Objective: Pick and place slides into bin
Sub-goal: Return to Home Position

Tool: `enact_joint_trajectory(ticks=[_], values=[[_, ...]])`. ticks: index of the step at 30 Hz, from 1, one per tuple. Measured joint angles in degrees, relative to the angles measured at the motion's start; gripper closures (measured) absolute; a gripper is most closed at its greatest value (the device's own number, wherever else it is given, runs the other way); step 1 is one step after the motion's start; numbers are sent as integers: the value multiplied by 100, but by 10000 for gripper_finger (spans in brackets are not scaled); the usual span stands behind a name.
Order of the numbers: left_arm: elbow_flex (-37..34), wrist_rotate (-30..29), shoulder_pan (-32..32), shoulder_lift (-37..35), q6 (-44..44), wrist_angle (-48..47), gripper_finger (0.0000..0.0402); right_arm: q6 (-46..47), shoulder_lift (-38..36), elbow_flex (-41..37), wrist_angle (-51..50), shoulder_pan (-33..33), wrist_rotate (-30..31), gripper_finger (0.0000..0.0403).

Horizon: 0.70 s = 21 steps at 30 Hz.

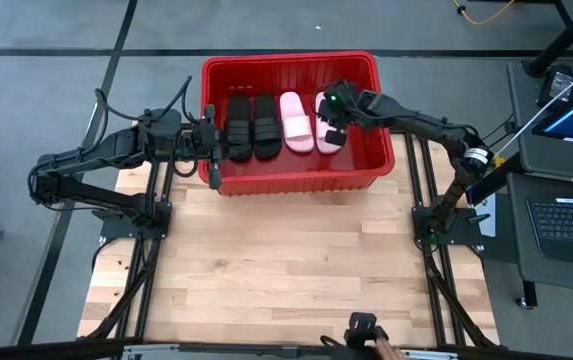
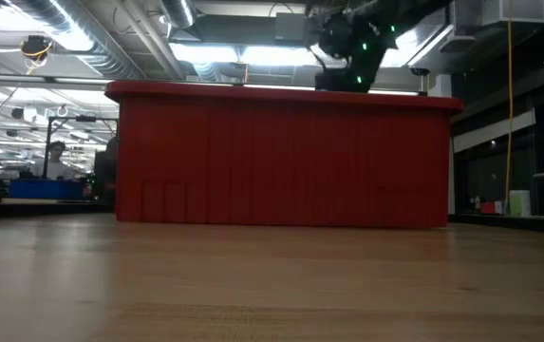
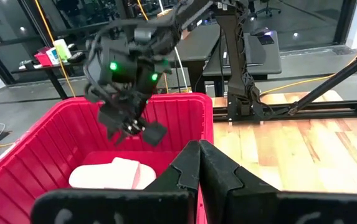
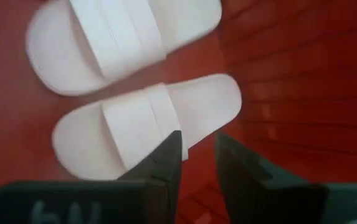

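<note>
The red bin (image 1: 296, 182) stands at the table's far edge. On its floor four slides lie side by side: two black ones (image 1: 253, 126) on the left and two pale pink ones (image 1: 297, 122) on the right. My right gripper (image 4: 197, 155) hangs open above the rightmost pink slide (image 4: 147, 127), clear of it, with nothing between its fingers. From the left wrist view it (image 3: 134, 129) shows well above that slide (image 3: 113, 174). My left gripper (image 3: 200, 158) is shut and empty, at the bin's left wall (image 1: 208, 150), well above the rim.
Bare wooden tabletop (image 1: 286, 260) stretches from the bin to the near edge. In the low view the bin's near wall (image 2: 281, 161) fills the middle. A laptop (image 1: 571, 220) sits on a stand off the table's right side. A person's hand (image 1: 386, 351) shows at the near edge.
</note>
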Motion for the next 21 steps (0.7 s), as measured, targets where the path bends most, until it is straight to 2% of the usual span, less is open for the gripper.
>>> enact_joint_trajectory(ticks=[5, 10, 13, 16, 21], values=[[0, -4, 2, 0, 4, 2, 399, 194, 0, 888, -829, 295, -3, 389], [1, -37, -2, 0, 26, 4, 400, 728, 2, 1573, -1253, 615, -4, 398], [0, 51, -2, -2, 411, -60, 400, 919, 2, 1769, -1407, 857, -2, 399], [-48, 157, -4, -62, 679, -201, 400, 1368, -63, 1784, -1460, 1204, -7, 400], [-511, 107, -4, -447, 380, -33, 401, 2074, -376, 1550, -1309, 1950, -5, 401]])
